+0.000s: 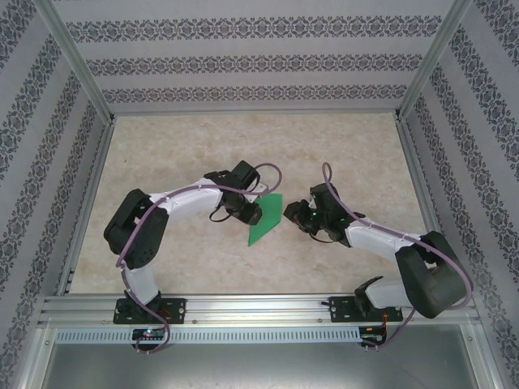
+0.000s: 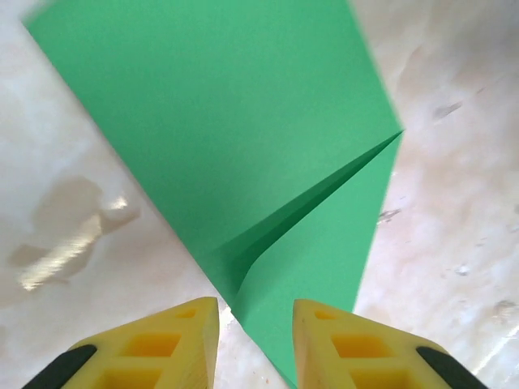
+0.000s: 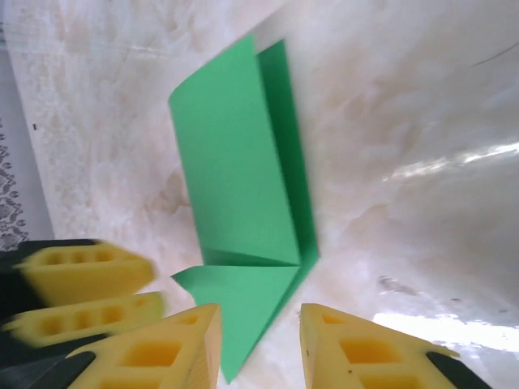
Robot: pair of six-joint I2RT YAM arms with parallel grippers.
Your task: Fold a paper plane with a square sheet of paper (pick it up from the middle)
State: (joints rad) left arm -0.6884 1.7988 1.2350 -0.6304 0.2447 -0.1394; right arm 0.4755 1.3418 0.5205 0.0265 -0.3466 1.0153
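The square sheet of paper point(image 1: 266, 217) is bright green and lies folded on the marble-look table between my two grippers. In the left wrist view the sheet point(image 2: 243, 121) shows a long crease with one layer lifting, and its pointed end reaches between the yellow fingers. My left gripper point(image 2: 255, 328) point(image 1: 253, 212) is open over that end, jaws apart. In the right wrist view the sheet point(image 3: 239, 178) is a narrow layered strip with a triangular flap at the near end. My right gripper point(image 3: 259, 336) point(image 1: 297, 212) is open over that flap. The left gripper's fingers point(image 3: 81, 279) show at the left there.
Patterned walls point(image 1: 243, 61) enclose the table on three sides, with metal posts at the back corners. An aluminium rail point(image 1: 251, 306) carrying both arm bases runs along the near edge. Bare tabletop point(image 1: 243, 146) stretches behind the grippers.
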